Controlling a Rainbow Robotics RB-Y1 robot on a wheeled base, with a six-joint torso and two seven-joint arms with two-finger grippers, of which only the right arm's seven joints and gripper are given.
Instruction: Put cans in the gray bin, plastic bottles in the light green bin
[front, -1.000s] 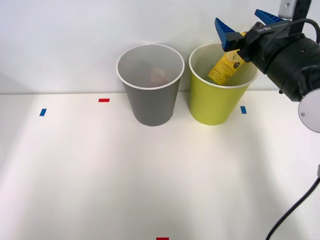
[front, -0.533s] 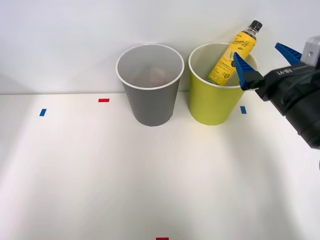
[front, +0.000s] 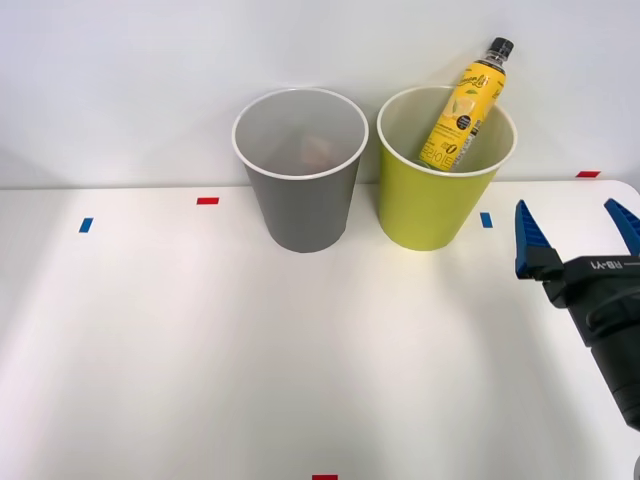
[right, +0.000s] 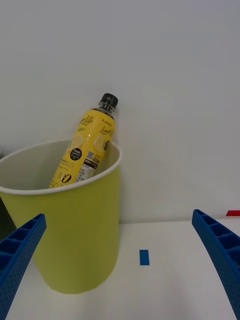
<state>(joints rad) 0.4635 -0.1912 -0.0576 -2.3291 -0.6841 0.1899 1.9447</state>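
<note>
The right pincer (front: 577, 235) hangs well above the counter (front: 200, 340), its two blue fingers (right: 20, 250) spread wide and holding nothing, near the green bin (front: 435, 200) on its right side but apart from it. One bottle (front: 462, 105) leans tilted inside that bin, black cap poking above the rim toward the wall. One gray bin (front: 300, 190) stands just left of the green one, close but not touching. Small tape marks dot the counter: two blue (front: 486, 219), three red (front: 207, 200). Nothing lies between pincer and bins.
</note>
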